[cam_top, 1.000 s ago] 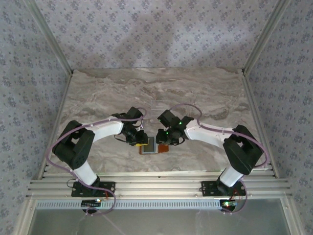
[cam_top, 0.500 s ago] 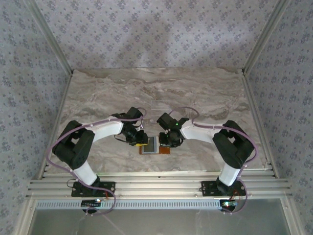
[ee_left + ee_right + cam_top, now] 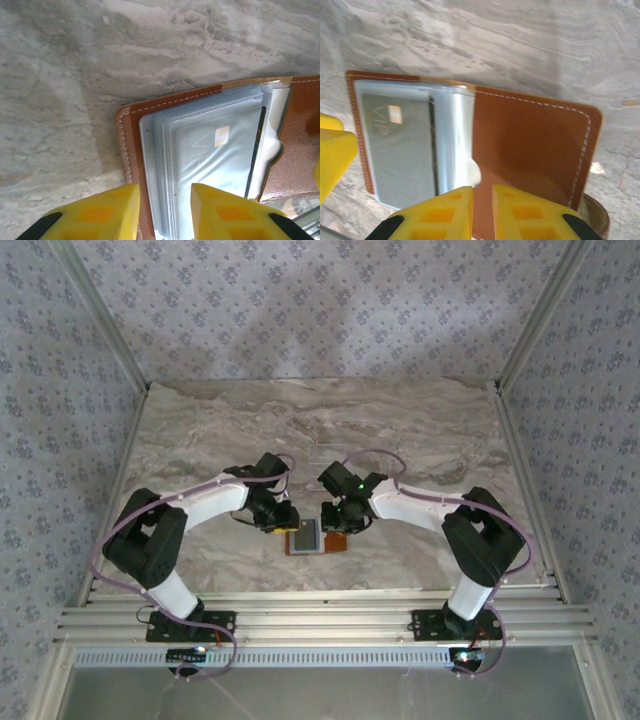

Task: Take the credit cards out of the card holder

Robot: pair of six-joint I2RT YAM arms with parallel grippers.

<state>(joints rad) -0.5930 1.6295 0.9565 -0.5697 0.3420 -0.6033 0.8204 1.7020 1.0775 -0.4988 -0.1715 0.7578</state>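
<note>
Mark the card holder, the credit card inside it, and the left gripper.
card holder (image 3: 530, 145): right wrist view, on the bare brown leather panel.
credit card (image 3: 212, 160): left wrist view, on the middle of its pale face.
left gripper (image 3: 165, 210): left wrist view, midway between the yellow fingertips.

Robot test cell, lab-type rig, not lived-in room.
- Work surface: grey-white marble-pattern tabletop (image 3: 420, 430), flat.
- Around tabletop on three sides: grey-blue walls with small repeating flower print (image 3: 320, 310), closing it in like booth.
- At tabletop's far corners: bare aluminium frame posts (image 3: 103, 315), slanting outward.
- Along tabletop's near edge: ribbed aluminium extrusion rails (image 3: 320, 625). Black-and-white left arm (image 3: 170, 540) and matching right arm (image 3: 490, 540) bolted on.
- Above tabletop: lilac cables (image 3: 98, 552) looped along arms, green status light (image 3: 359, 484) lit on right arm.
</note>
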